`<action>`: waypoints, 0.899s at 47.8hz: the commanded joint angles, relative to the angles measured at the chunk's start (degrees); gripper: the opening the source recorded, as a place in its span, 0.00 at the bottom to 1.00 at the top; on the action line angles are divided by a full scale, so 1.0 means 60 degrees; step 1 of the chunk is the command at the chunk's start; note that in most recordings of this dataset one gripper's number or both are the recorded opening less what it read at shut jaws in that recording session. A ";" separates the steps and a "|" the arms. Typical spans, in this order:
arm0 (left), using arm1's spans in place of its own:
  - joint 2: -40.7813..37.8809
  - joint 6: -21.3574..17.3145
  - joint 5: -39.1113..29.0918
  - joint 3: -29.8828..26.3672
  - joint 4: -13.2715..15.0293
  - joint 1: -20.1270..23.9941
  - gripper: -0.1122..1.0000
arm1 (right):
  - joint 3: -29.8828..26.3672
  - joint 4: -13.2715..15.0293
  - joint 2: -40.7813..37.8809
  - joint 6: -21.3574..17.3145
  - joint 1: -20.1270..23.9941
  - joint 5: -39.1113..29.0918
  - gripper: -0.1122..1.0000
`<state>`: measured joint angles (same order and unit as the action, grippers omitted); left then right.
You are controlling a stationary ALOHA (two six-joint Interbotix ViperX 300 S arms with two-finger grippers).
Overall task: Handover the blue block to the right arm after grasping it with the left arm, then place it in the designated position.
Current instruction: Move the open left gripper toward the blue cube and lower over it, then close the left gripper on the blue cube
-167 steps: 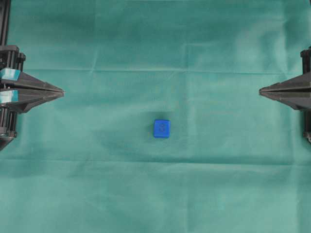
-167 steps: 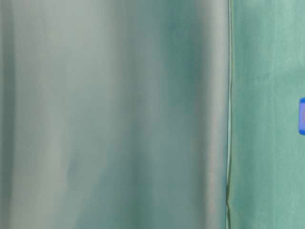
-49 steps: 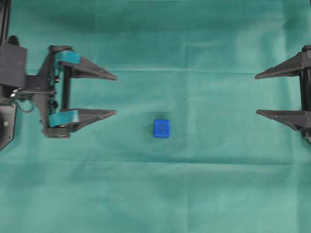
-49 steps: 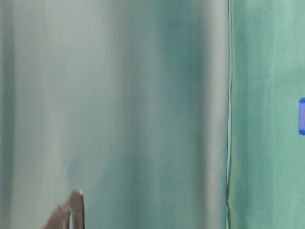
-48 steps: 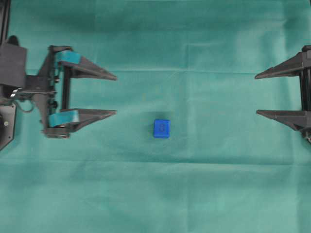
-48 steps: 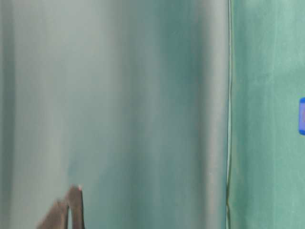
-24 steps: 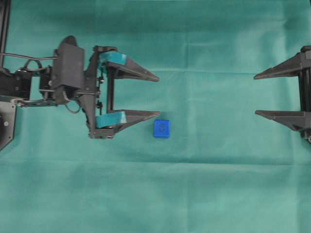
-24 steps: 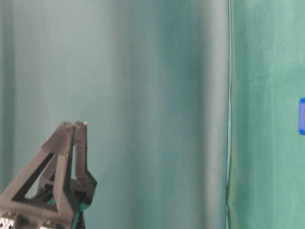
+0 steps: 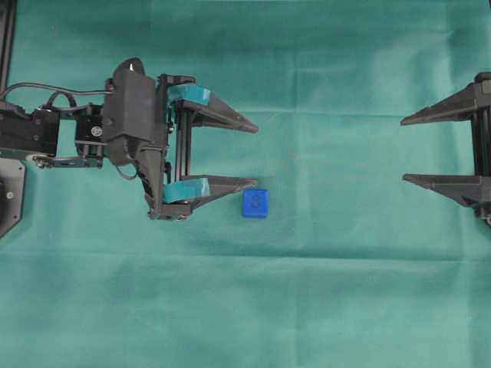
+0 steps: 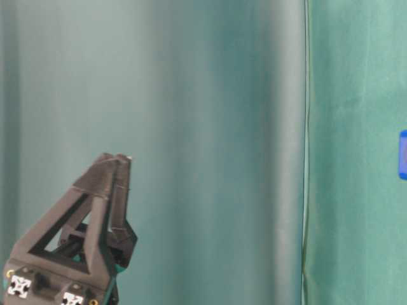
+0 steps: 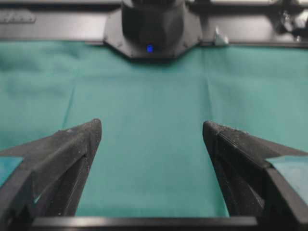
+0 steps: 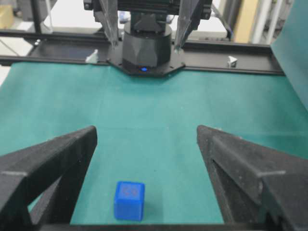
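Inspecting my left fingers (image 9: 255,156): spread fully wide, holding nothing, set beside the blue block (image 9: 255,203) rather than around it. The block sits on the green cloth (image 9: 307,307) of the bench, offset toward my lower fingertip (image 9: 249,183), which appears nearly over its edge; my left wrist view shows no block between the tips. Risk: descending on this line, that tip strikes the block's top or shoves it aside, causing a missed grasp. My right fingers (image 9: 403,149) are also wide open and empty, well apart from the block. Designated position: not discernible.
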<state>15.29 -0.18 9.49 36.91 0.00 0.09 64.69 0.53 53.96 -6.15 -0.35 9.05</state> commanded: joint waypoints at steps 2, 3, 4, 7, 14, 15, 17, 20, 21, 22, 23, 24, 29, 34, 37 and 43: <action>0.0015 0.0029 -0.1099 -0.0571 -0.0015 0.0015 1.00 | -0.0190 0.0015 -0.0059 0.0015 -0.0015 0.0029 0.95; -0.0015 0.0029 -0.1304 -0.0659 -0.0015 0.0015 1.00 | -0.0190 0.0015 -0.0073 0.0015 -0.0015 0.0029 0.95; -0.0044 0.0029 -0.1523 -0.0747 -0.0015 0.0015 1.00 | -0.0205 0.0015 -0.0059 0.0015 -0.0015 0.0029 0.95; -0.0161 0.0029 -0.2197 -0.1055 -0.0015 0.0015 1.00 | -0.0190 0.0015 -0.0059 0.0015 -0.0015 0.0029 0.95; -0.0557 0.0015 -0.3970 -0.1802 -0.0015 0.0015 1.00 | -0.0190 0.0015 -0.0132 0.0015 -0.0015 0.0015 0.95; -0.0601 0.0015 -0.4204 -0.1904 -0.0015 0.0015 1.00 | -0.0190 0.0015 -0.0132 0.0015 -0.0015 0.0000 0.95; -0.0747 0.0015 -0.4805 -0.2183 -0.0015 0.0015 1.00 | -0.0190 0.0015 -0.0132 0.0015 -0.0015 0.0000 0.95; -0.0908 0.0015 -0.5493 -0.2520 -0.0015 0.0015 1.00 | -0.0190 0.0015 -0.0132 0.0015 -0.0015 0.0000 0.95; -0.0981 0.0015 -0.5713 -0.2637 -0.0015 0.0015 1.00 | -0.0205 0.0015 -0.0132 0.0015 -0.0015 0.0000 0.95; -0.1040 0.0015 -0.5918 -0.2754 -0.0015 0.0015 1.00 | -0.0205 0.0015 -0.0146 0.0015 -0.0015 0.0000 0.95; -0.1099 0.0015 -0.6138 -0.2856 -0.0015 0.0015 1.00 | -0.0190 0.0015 -0.0146 0.0015 -0.0015 0.0000 0.95; -0.1157 0.0029 -0.6372 -0.2988 -0.0029 0.0015 1.00 | -0.0190 0.0015 -0.0146 0.0015 -0.0015 0.0000 0.95; -0.1436 0.0044 -0.7588 -0.3618 -0.0029 0.0015 1.00 | -0.0190 0.0015 -0.0146 0.0015 -0.0015 0.0000 0.95; -0.1699 0.0029 -0.8174 -0.4043 -0.0059 0.0015 1.00 | -0.0190 0.0015 -0.0161 0.0015 -0.0015 -0.0088 0.95; -0.1743 0.0015 -0.8203 -0.4131 -0.0059 0.0015 1.00 | -0.0190 0.0015 -0.0161 0.0015 -0.0015 -0.0117 0.95; -0.1729 0.0015 -0.8145 -0.4116 -0.0073 0.0015 1.00 | -0.0205 0.0015 -0.0161 0.0015 -0.0015 -0.0132 0.95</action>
<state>3.96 -0.09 -39.64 13.62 -0.18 0.00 64.69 0.53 53.35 -6.15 -0.35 8.09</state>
